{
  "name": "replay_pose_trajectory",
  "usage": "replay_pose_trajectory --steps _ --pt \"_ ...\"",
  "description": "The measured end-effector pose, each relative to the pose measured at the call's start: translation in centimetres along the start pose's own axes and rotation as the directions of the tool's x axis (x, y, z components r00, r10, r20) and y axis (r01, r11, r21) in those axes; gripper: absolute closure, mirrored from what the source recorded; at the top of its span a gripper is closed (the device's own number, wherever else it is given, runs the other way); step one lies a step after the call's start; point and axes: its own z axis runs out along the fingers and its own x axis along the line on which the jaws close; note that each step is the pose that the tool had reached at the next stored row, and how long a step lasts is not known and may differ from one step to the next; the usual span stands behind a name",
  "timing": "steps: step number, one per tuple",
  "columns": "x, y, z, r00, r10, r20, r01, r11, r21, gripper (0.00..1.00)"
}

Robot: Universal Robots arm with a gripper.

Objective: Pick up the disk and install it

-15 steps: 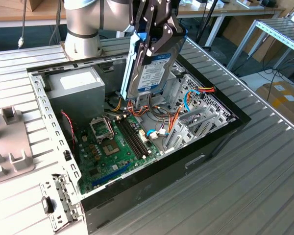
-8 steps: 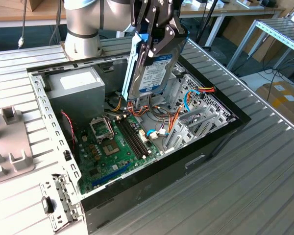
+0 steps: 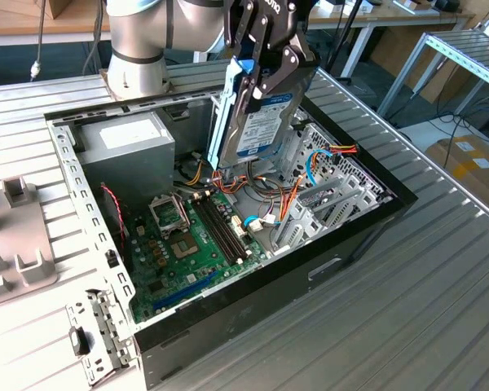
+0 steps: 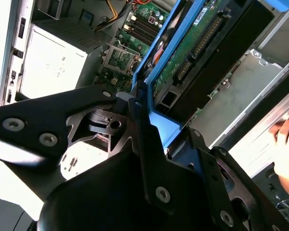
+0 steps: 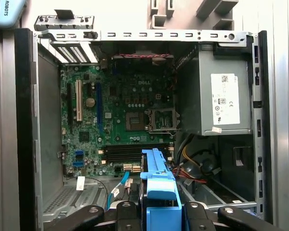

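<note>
The disk (image 3: 261, 122), a silver drive in a bright blue carrier, hangs tilted on edge above the open computer case (image 3: 73, 187), over the cables beside the metal drive cage (image 3: 326, 195). My gripper (image 3: 265, 69) is shut on the disk's upper end. In the second wrist view the black fingers (image 4: 139, 130) clamp the blue carrier, and the disk's green circuit side (image 4: 192, 43) faces the camera. In the first wrist view the blue carrier (image 5: 156, 178) sticks out between the fingers of the gripper (image 5: 156, 214), over the motherboard's (image 5: 125, 110) edge.
The grey power supply (image 3: 130, 147) fills the case's far corner in the exterior view. Orange, yellow and blue cables (image 3: 310, 167) lie under the disk. A grey plastic fixture (image 3: 16, 236) sits on the slatted metal table at the exterior view's left.
</note>
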Motion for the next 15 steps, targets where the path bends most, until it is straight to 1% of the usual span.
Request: replay_pose_trajectory --steps 3,7,12,15 --pt "0.07 -0.2 0.02 1.0 0.0 -0.0001 0.0 1.0 -0.0001 0.63" --pt "0.17 -0.84 0.07 1.0 0.0 -0.0002 0.0 1.0 -0.0004 0.63" --pt "0.23 -1.27 0.13 1.0 0.0 -0.0001 0.0 1.0 -0.0004 0.63" --pt "0.27 -1.68 0.19 1.0 0.0 -0.0001 0.0 1.0 -0.0004 0.63"
